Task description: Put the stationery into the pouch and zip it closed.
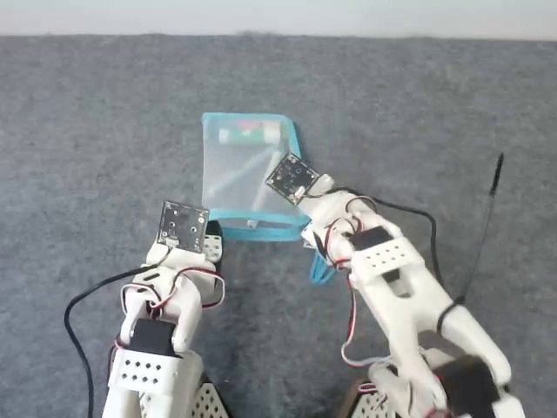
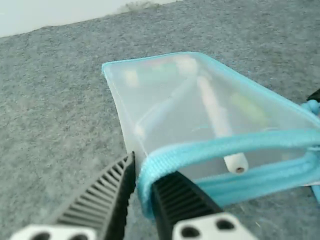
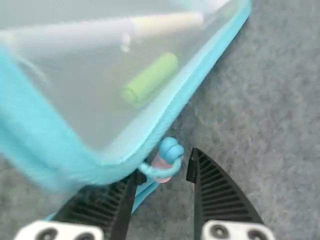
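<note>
Pouch (image 2: 200,100) edge tight in left gripper (image 2: 145,172); zipper pull (image 3: 169,154) loose within half-open right gripper (image 3: 165,165)

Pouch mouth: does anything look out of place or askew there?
The white pen lies with its end in the open mouth of the pouch, between the two zip edges; it might block the zip. Nothing else stands out.

Pouch (image 2: 165,105) frosted smooth plastic, woven cloth zip edging; table (image 1: 87,131) rough matt grey carpet
</note>
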Robot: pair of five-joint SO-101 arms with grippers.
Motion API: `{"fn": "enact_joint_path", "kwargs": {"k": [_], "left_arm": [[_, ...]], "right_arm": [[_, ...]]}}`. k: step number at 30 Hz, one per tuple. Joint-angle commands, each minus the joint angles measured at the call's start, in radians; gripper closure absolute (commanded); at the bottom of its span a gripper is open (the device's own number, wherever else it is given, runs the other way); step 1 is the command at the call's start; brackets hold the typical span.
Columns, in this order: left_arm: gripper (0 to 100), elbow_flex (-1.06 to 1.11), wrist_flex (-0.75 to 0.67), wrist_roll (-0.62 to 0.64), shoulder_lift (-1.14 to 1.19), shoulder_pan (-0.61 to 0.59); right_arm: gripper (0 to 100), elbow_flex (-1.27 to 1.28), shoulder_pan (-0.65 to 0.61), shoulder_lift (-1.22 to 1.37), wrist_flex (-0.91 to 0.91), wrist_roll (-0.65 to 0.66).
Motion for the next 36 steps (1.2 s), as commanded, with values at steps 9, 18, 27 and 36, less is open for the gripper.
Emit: {"fn": "enact_joint_path", "kwargs": {"k": [9,18,27,36], "left_arm": [[99,-0.061,-0.018,0.003,-0.003,0.011],[99,-0.059,-0.018,0.002,-0.003,0.011],[99,-0.059,-0.018,0.000,-0.003,0.034],[99,-0.058,-0.015,0.000,0.003,0.124]], "right_arm": [[85.9,-0.017,0.042,0.197,-0.289,-0.120],[99.4,-0.018,0.059,-0.061,0.059,-0.126],[99.2,-0.012,-0.039,-0.599,0.472,-0.127],[99.2,-0.068,-0.295,-0.697,0.610,-0.123]]}}
